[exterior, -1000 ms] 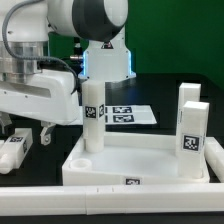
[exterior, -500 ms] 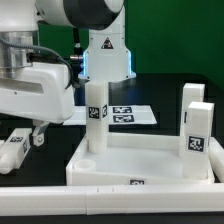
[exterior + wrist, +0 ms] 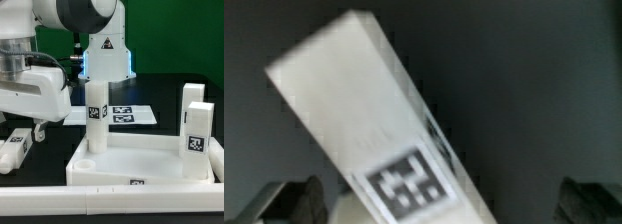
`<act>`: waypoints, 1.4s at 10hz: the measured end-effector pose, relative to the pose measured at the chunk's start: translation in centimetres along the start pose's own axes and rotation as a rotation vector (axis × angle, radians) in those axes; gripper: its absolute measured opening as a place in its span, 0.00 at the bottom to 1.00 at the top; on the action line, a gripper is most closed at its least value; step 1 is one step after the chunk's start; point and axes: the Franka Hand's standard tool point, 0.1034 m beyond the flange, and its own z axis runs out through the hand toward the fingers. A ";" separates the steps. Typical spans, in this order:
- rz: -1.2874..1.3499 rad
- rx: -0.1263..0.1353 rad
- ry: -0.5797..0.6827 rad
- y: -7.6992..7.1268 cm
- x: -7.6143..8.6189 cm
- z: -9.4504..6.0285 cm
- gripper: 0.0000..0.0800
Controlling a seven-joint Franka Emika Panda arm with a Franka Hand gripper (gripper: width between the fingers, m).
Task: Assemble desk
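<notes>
My gripper [image 3: 420, 205] hangs over the loose leg [image 3: 14, 150] at the lower left of the exterior frame, with its fingers [image 3: 292, 200] spread wide on either side of that leg and not touching it, so I am holding nothing. In the wrist view the leg runs as a tilted white bar with its tag low in the frame, and it sits between my two dark fingertips with room to spare. Over the last second my arm has slid further toward the exterior view's left, so that the hand now stands more squarely above this leg than it did. I judge that I am lining up for a pick and that the closing has not begun. The tabletop [image 3: 140, 162] lies in the lower middle of the exterior frame, rim up. One leg [image 3: 95, 118] stands upright in its far left corner socket, and two more legs [image 3: 194, 135] stand at the right side, one behind the other. The marker board [image 3: 130, 115] lies flat behind the panel. The long white rail [image 3: 110, 196] runs along the bottom edge. One corner appears unfilled, so the leg under me looks like the last one to go in.
</notes>
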 end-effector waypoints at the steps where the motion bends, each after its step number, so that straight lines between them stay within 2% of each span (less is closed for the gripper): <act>1: 0.003 -0.009 -0.001 0.4 -0.1 0.6 0.81; 2: 0.001 -0.022 0.002 0.5 -0.2 1.3 0.81; 5: 0.021 -0.030 -0.004 0.6 -0.3 1.8 0.81; 7: 0.012 -0.028 -0.008 0.3 -0.5 1.9 0.50; 8: 0.001 -0.023 -0.011 -0.2 -0.6 1.9 0.50; 9: -0.001 -0.022 -0.011 -0.3 -0.6 1.9 0.42; 10: -0.002 -0.020 -0.010 -0.5 -0.8 1.9 0.42; 11: -0.003 -0.012 -0.003 -0.7 -2.8 1.7 0.42; 12: 0.006 -0.012 0.010 -0.7 -5.0 1.0 0.36; 13: 0.042 -0.015 0.016 -0.4 -7.0 0.4 0.36; 14: 0.063 -0.026 0.017 0.0 -7.9 0.4 0.36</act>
